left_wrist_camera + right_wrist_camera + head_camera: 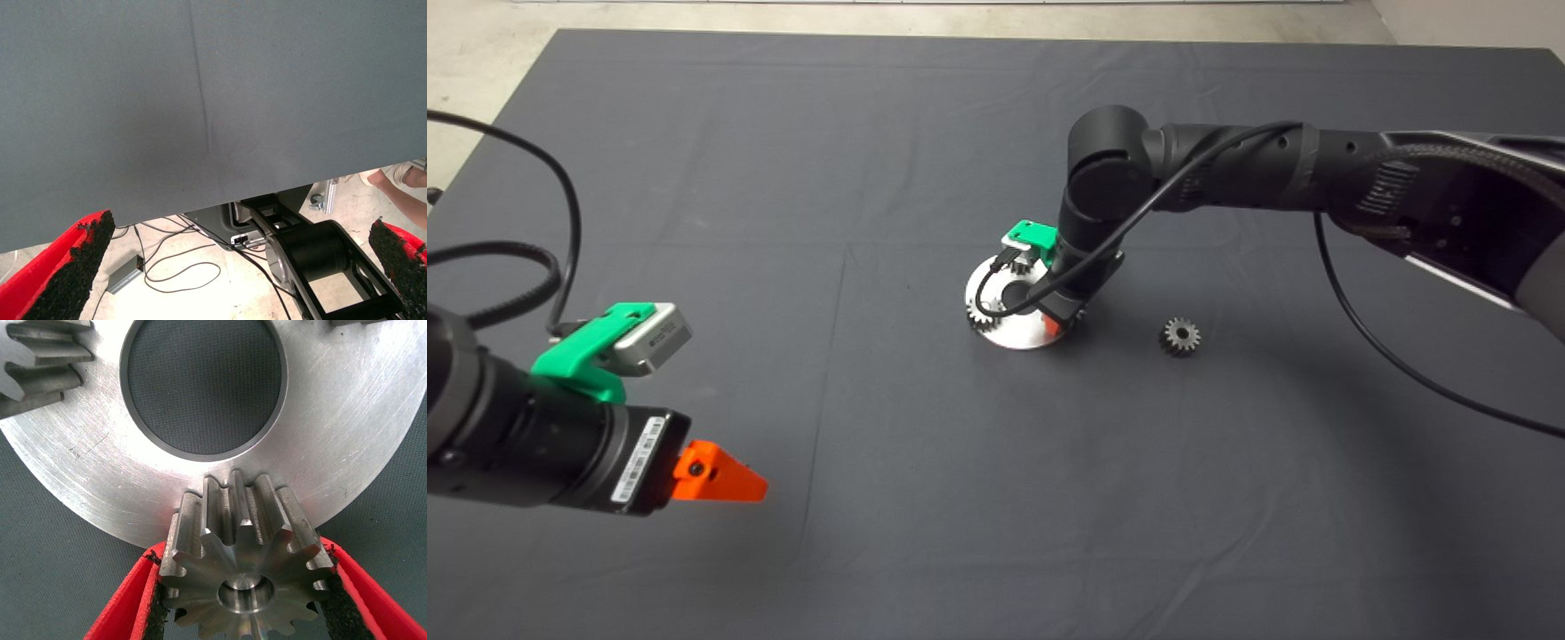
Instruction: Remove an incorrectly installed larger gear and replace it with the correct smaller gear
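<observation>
Right gripper [243, 587] positioned over the round silver plate [1009, 333] at mid-worktop, arm reaching in from the right. Jaws clamped on the larger gear [243, 553], black pads [155, 600] pressed against the teeth on both sides. Gear seen in the right wrist view at the edge of the plate, just beside the plate's large round centre hole [203, 383], long bright teeth tapering, a centre bore showing on its face. Whether the gear is seated on the plate or lifted clear of it: cannot tell. In the head view this gear hidden under the wrist.

Two light-silver gears noted on the plate: one at its left rim [978, 316], one at its far side [1024, 263], partly hidden under the green camera mount.

Smaller gear [1180, 336] lying flat on the dark mat [783, 178], to the right of the plate, apart from it, untouched.

Left gripper [725, 476] held at the near left of the worktop, well apart from the plate. Jaws apart, nothing between them; left wrist view shows bare mat and, beyond the mat's edge, floor with cables [180, 267], part of the robot base and a person's leg [403, 193].
</observation>
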`<act>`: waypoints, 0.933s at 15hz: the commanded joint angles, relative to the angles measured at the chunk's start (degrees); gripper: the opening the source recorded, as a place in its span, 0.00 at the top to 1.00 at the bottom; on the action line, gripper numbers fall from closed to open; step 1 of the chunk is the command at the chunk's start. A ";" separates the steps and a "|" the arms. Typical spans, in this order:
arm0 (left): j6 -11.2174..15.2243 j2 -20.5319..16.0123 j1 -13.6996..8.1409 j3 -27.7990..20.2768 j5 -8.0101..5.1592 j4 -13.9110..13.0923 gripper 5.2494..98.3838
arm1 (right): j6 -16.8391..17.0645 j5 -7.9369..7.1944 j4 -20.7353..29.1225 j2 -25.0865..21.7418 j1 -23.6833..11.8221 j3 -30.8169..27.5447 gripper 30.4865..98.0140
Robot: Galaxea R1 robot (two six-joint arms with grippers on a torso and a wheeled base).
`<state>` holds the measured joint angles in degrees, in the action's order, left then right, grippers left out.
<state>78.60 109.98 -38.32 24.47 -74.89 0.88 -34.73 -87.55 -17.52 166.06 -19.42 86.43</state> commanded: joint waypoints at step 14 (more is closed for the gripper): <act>-0.21 -0.33 -0.71 -0.84 0.88 -0.61 0.00 | 0.28 -5.61 3.54 0.28 -6.07 -2.77 0.72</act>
<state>78.60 109.98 -38.32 24.47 -74.01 0.88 -34.69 -87.57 -16.17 166.21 -21.08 86.38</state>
